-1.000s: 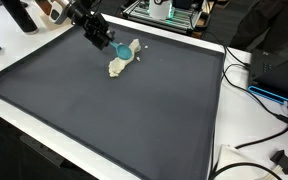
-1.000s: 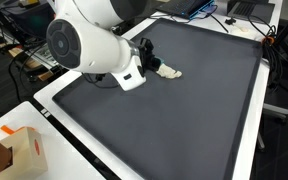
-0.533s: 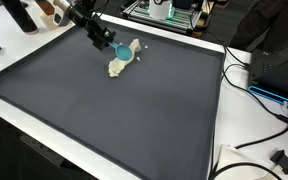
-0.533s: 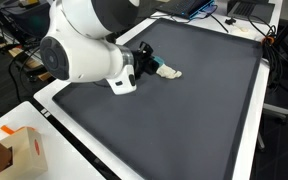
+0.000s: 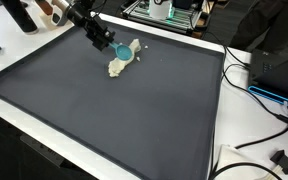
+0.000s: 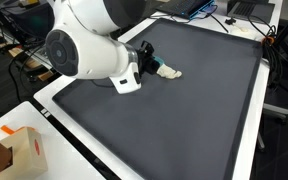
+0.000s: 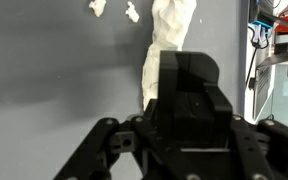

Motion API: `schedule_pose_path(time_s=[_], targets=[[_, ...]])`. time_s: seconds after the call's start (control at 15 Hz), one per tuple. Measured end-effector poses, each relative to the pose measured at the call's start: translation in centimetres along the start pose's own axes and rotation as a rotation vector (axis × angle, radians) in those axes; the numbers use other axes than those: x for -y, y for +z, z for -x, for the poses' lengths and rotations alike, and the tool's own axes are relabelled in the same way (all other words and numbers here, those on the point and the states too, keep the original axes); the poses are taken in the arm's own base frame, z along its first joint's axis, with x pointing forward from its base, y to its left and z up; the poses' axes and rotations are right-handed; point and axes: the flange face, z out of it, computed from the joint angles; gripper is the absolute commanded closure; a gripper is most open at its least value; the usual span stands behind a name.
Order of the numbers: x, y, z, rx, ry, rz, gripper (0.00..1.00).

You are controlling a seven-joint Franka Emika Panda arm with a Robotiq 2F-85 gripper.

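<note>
End effector (image 5: 101, 40) hangs over the far corner of the dark mat (image 5: 114, 110) in an exterior view, its tip holding a teal object at the cream bundle (image 5: 121, 63). In an exterior view, the arm hides its fingers, and the bundle (image 6: 170, 72) lies just beside it. In the wrist view, the bundle (image 7: 167, 45) lies ahead, with two pale scraps (image 7: 97, 7) near it. Whether the end effector is open or closed, I cannot tell.

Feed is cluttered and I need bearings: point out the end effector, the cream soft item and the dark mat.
end effector (image 5: 104, 42): exterior view, midway between its fingertips.
cream soft item (image 7: 166, 50): wrist view, on its pale middle.
dark mat (image 5: 134, 112): exterior view, on bare surface near the centre.
</note>
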Motion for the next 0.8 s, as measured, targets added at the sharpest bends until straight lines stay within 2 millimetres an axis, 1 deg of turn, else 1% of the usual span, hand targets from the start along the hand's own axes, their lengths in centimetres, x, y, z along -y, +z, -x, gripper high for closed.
schedule_pose_path(time_s=[0.27, 0.8], targets=[[0.20, 0.02, -0.14, 0.003, -0.006, 0.000, 0.75], [-0.27, 0.08, 0.29, -0.009, 0.019, -0.040, 0.75]])
